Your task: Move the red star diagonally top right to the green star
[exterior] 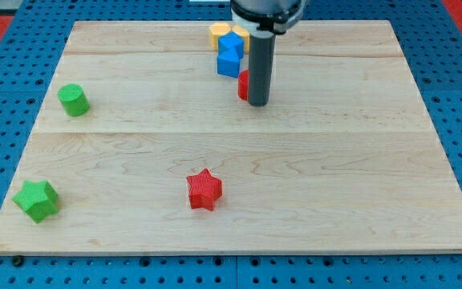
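Right, wooden tabletop (335, 185) on blue pegboard (455, 96). My tip (258, 103) near top edge, touching a half-hidden red block (244, 84); no fingers on rod. Green star (36, 200) at bottom-left corner; red star (204, 190) near bottom edge, centre, well apart.

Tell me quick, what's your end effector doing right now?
My tip: no jaws, holding nothing, beside a red block near the view's top, far from the red star.
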`<action>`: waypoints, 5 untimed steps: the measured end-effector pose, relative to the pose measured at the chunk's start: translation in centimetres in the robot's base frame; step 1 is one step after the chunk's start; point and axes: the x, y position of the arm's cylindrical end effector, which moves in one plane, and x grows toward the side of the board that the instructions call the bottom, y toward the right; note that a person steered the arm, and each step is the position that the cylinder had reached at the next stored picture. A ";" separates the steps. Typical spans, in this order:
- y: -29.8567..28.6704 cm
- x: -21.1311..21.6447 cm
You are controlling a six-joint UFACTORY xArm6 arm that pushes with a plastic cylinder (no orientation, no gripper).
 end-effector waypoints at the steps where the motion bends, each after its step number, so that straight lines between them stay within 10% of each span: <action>1: -0.9 -4.1; 3: -1.9 -4.7; 5: 1.6 14.4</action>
